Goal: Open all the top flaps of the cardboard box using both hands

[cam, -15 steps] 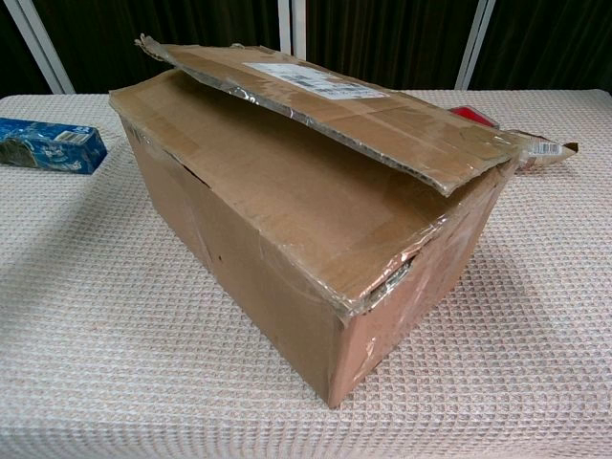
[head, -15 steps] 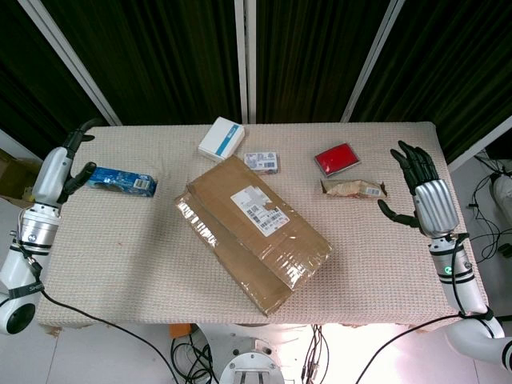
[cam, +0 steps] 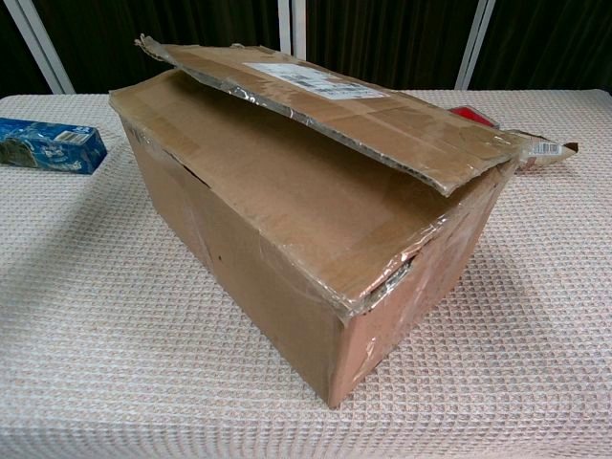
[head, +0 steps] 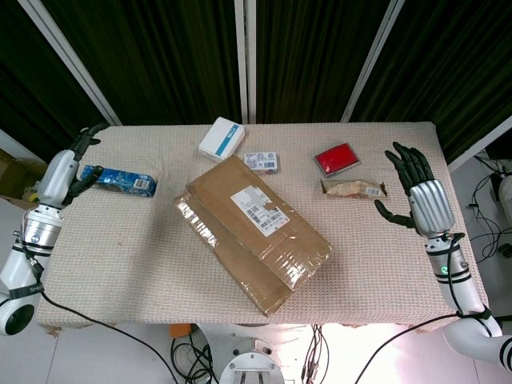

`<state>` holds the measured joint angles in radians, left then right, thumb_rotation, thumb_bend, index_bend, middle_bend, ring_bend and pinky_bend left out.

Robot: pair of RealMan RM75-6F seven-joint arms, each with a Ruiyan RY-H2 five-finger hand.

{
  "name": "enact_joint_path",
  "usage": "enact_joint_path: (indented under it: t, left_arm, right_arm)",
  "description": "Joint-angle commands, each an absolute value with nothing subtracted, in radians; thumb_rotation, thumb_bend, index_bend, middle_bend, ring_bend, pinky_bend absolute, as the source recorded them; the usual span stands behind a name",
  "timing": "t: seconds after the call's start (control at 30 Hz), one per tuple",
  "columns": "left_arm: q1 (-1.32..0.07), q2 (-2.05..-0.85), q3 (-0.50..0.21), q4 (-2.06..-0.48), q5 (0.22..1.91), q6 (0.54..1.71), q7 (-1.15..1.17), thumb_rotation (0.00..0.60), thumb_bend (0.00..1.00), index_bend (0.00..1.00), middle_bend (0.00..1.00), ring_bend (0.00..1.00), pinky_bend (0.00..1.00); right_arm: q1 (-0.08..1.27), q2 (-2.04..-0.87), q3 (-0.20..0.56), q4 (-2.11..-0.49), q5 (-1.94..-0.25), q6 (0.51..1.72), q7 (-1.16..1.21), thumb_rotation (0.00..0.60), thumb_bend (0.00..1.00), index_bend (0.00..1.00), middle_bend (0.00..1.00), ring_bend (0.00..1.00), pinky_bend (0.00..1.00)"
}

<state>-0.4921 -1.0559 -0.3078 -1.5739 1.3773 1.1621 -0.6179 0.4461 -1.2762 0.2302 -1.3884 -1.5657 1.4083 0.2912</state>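
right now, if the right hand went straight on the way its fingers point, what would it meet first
Probably nothing: the right hand points toward the far table edge with bare cloth ahead. The brown packet and red case lie to its left. Height is unclear.

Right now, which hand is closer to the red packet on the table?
Right. The right hand hovers open just beyond the red packet toward the table's right edge; the left hand is at the far left edge, across the cardboard box.

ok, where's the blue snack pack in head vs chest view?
Head view: the blue snack pack lies at the table's left side, just right of the left hand, which is beside it.
Chest view: the pack sits at the left edge, partly cut off, left of the box.
Shared landmark: the cardboard box, with the white shipping label on its top flap.
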Motion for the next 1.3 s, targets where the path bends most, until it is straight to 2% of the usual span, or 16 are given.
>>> enact_joint_path:
  t: [0.03, 0.2, 0.4, 0.5, 0.53, 0.7, 0.83, 0.9, 1.03, 1.3]
  left_arm:
    - [-0.496, -1.055, -0.299, -1.565, 1.377, 1.157, -0.595, 0.0, 0.09, 0.08, 0.09, 0.08, 0.2]
    - [-0.496, -1.046, -0.291, -1.568, 1.373, 1.158, -0.565, 0.0, 0.1, 0.08, 0.09, 0.08, 0.2]
    - [-0.495, -1.043, -0.282, -1.574, 1.357, 1.163, -0.486, 0.0, 0.13, 0.07, 0.1, 0.08, 0.2]
    - [-0.496, -1.037, -0.281, -1.588, 1.341, 1.153, -0.471, 0.0, 0.13, 0.07, 0.1, 0.08, 0.2]
    - [-0.496, -1.037, -0.28, -1.589, 1.338, 1.152, -0.465, 0.0, 0.13, 0.07, 0.1, 0.08, 0.2]
    - [-0.494, -1.038, -0.274, -1.596, 1.322, 1.146, -0.446, 0.0, 0.13, 0.07, 0.1, 0.08, 0.2]
    - [-0.491, -1.044, -0.268, -1.593, 1.314, 1.142, -0.446, 0.0, 0.13, 0.07, 0.1, 0.08, 0.2]
    - [-0.489, -1.049, -0.265, -1.587, 1.311, 1.141, -0.448, 0.0, 0.13, 0.07, 0.1, 0.08, 0.2]
    - [-0.487, -1.055, -0.261, -1.576, 1.308, 1.14, -0.453, 0.0, 0.13, 0.07, 0.1, 0.08, 0.2]
    - [-0.486, -1.062, -0.257, -1.549, 1.305, 1.129, -0.474, 0.0, 0.13, 0.07, 0.1, 0.08, 0.2]
  right_arm:
    - [0.449, -1.273, 0.228, -1.394, -1.567, 1.41, 0.284, 0.6, 0.27, 0.0, 0.0, 0.0, 0.0]
    - [0.467, -1.249, 0.222, -1.434, -1.583, 1.392, 0.274, 0.6, 0.27, 0.0, 0.0, 0.0, 0.0]
    - [0.525, -1.15, 0.229, -1.615, -1.681, 1.366, 0.204, 0.6, 0.23, 0.0, 0.01, 0.0, 0.0]
    - [0.569, -1.086, 0.245, -1.735, -1.697, 1.306, 0.165, 0.6, 0.22, 0.0, 0.05, 0.0, 0.0]
    - [0.584, -1.066, 0.248, -1.767, -1.691, 1.274, 0.161, 0.6, 0.23, 0.0, 0.07, 0.0, 0.0]
    - [0.704, -0.945, 0.282, -1.906, -1.645, 1.055, 0.187, 0.6, 0.43, 0.0, 0.19, 0.0, 0.0]
    - [0.807, -0.918, 0.309, -1.912, -1.651, 0.937, 0.265, 0.6, 0.58, 0.0, 0.35, 0.0, 0.0]
    - [0.857, -0.91, 0.316, -1.912, -1.64, 0.869, 0.294, 0.6, 0.65, 0.0, 0.38, 0.0, 0.0]
    - [0.928, -0.909, 0.33, -1.93, -1.599, 0.777, 0.314, 0.6, 0.72, 0.01, 0.39, 0.0, 0.0]
    - [1.013, -0.972, 0.31, -1.951, -1.558, 0.677, 0.262, 0.6, 0.74, 0.01, 0.4, 0.0, 0.0]
